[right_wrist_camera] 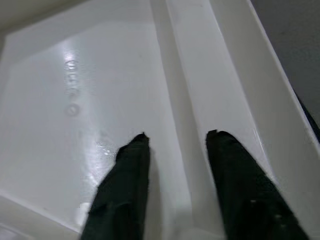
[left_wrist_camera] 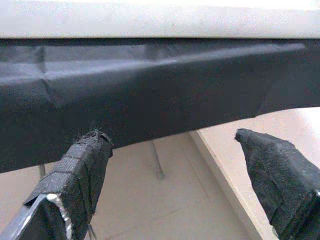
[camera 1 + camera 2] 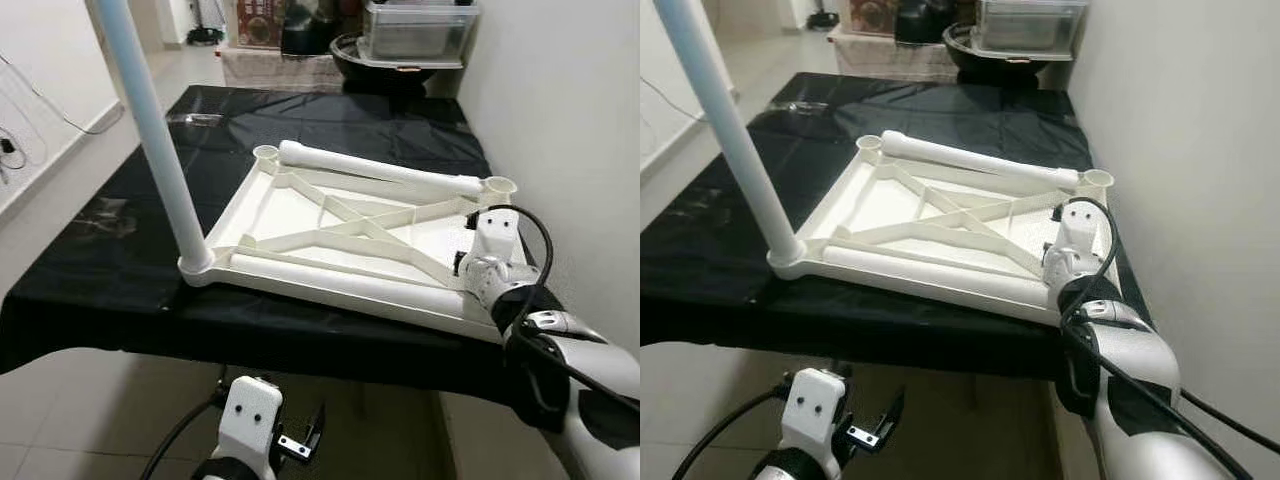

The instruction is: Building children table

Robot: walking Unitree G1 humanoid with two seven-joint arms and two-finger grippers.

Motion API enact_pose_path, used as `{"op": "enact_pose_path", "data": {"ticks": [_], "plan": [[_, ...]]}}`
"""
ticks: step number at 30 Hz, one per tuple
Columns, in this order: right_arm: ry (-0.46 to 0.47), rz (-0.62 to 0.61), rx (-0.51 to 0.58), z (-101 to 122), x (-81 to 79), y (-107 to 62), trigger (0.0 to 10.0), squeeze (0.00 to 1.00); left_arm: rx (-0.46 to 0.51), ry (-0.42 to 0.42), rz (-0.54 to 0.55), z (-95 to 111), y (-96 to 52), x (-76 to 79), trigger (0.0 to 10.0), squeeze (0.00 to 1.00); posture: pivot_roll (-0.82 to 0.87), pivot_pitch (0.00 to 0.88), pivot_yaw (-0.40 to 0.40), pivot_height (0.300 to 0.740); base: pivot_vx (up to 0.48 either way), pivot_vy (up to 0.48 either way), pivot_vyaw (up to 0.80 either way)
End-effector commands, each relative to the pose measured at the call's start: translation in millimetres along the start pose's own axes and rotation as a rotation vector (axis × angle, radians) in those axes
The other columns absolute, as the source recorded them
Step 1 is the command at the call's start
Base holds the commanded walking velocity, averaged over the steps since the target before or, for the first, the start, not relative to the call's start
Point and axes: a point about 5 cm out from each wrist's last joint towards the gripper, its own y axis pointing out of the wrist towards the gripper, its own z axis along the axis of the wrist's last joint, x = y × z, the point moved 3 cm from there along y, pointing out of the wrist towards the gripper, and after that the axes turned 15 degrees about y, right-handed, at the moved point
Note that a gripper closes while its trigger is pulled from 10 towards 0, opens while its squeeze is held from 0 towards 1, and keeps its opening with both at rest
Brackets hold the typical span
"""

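Your right gripper is down at the near right corner of the upturned tabletop, fingers parted astride a raised rib, not yet squeezing it. Just this side of it lies a loose white leg along the near edge. Further out, a second loose leg rests by the far edge. Off to the gripper's left, one leg already stands upright in its corner socket. The tabletop sits upside down on the black-covered bench, touching it, its right side near the wall.

Your left gripper hangs just off the bench edge, fingers spread, holding nothing.

Handling guess: hard glossy plastic, light, stiff, likely slippery. Take a leg mid-length, across its round body. Ribs look thin, so don't clamp hard.
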Motion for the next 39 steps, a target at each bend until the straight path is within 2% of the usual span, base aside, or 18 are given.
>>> {"op": "enact_pose_path", "data": {"ticks": [1,4,6,11,13,14,16,17,19,20,21,23,25,26,28,33,38,39], "plan": [[-0.029,0.054,-0.073,-17,-12.3,-1.1,0.0,0.0,0.006,-0.038,-0.038,6,-4.1,14.3,10.0,0.0,0.06,0.183,-0.08,0.74,0.0,0.0,0.0],[-0.059,0.106,-0.09,-21,-24.0,-3.6,0.0,0.0,0.0,-0.043,-0.042,7,-5.7,15.8,10.0,0.0,0.06,0.183,-0.082,0.74,0.0,0.0,0.0],[-0.087,0.187,-0.126,-29,-45.2,-9.4,0.0,0.0,-0.006,-0.046,-0.045,6,-6.7,16.7,10.0,0.0,0.07,0.174,-0.082,0.74,0.0,0.0,0.0],[-0.105,0.235,-0.15,-35,-57.5,-13.5,0.0,0.0,-0.01,-0.047,-0.047,6,-6.8,17.3,10.0,0.0,0.06,0.168,-0.083,0.74,0.0,0.0,0.0],[-0.137,0.308,-0.19,-45,-81.3,-23.0,0.0,0.0,-0.011,-0.048,-0.051,7,-5.0,17.9,10.0,0.0,0.06,0.164,-0.08,0.74,0.0,0.0,0.0],[-0.137,0.308,-0.19,-45,-81.3,-23.0,0.0,0.0,-0.011,-0.048,-0.051,7,-5.0,17.9,10.0,0.0,0.06,0.164,-0.08,0.74,0.0,0.0,0.0],[-0.146,0.396,-0.232,-51,-112.2,-38.5,0.0,0.0,-0.01,-0.048,-0.054,7,-1.9,17.9,10.0,0.0,0.05,0.159,-0.085,0.74,0.0,0.0,0.0],[-0.146,0.396,-0.232,-51,-112.2,-38.5,0.0,0.0,-0.01,-0.048,-0.054,7,-1.9,17.9,10.0,0.0,0.05,0.159,-0.085,0.74,0.0,0.0,0.0],[-0.148,0.46,-0.259,-54,-131.8,-50.1,0.0,0.0,-0.011,-0.047,-0.053,8,0.0,17.3,10.0,0.0,0.05,0.156,-0.088,0.74,0.0,0.0,0.0],[-0.148,0.46,-0.259,-54,-131.8,-50.1,0.0,0.0,-0.011,-0.047,-0.053,8,0.0,17.3,10.0,0.0,0.05,0.156,-0.088,0.74,0.0,0.0,0.0],[-0.147,0.519,-0.295,-59,-150.6,-63.0,0.0,0.0,-0.01,-0.046,-0.051,8,1.7,16.6,10.0,0.0,0.05,0.154,-0.09,0.74,0.0,0.0,0.0],[-0.147,0.519,-0.295,-59,-150.6,-63.0,0.0,0.0,-0.01,-0.046,-0.051,8,1.7,16.6,10.0,0.0,0.05,0.154,-0.09,0.74,0.0,0.0,0.0],[-0.118,0.534,-0.338,-66,-165.6,-74.9,0.0,0.0,-0.008,-0.045,-0.049,9,3.2,15.8,10.0,0.0,0.04,0.152,-0.093,0.74,0.0,0.0,0.0],[-0.118,0.534,-0.338,-66,-165.6,-74.9,0.0,0.0,-0.008,-0.045,-0.049,9,3.2,15.8,10.0,0.0,0.04,0.152,-0.093,0.74,0.0,0.0,0.0],[-0.049,0.506,-0.39,-75,-179.4,-87.4,0.0,0.0,-0.006,-0.043,-0.042,9,5.1,14.1,10.0,0.0,0.04,0.15,-0.095,0.74,0.0,0.0,0.0],[0.012,0.433,-0.399,-83,-184.1,-91.9,0.0,0.0,0.0,-0.036,-0.039,9,7.6,13.3,10.0,0.0,0.05,0.144,-0.097,0.74,0.0,0.0,0.0],[0.115,0.289,-0.37,-88,-172.0,-82.5,0.0,0.0,0.004,-0.027,-0.033,10,11.3,12.4,10.0,0.0,0.05,0.134,-0.103,0.74,0.0,0.0,0.0],[0.165,0.221,-0.346,-85,-162.4,-75.6,0.0,0.0,0.006,-0.025,-0.03,10,12.1,12.1,10.0,0.0,0.05,0.132,-0.103,0.74,0.0,0.0,0.0]]}}
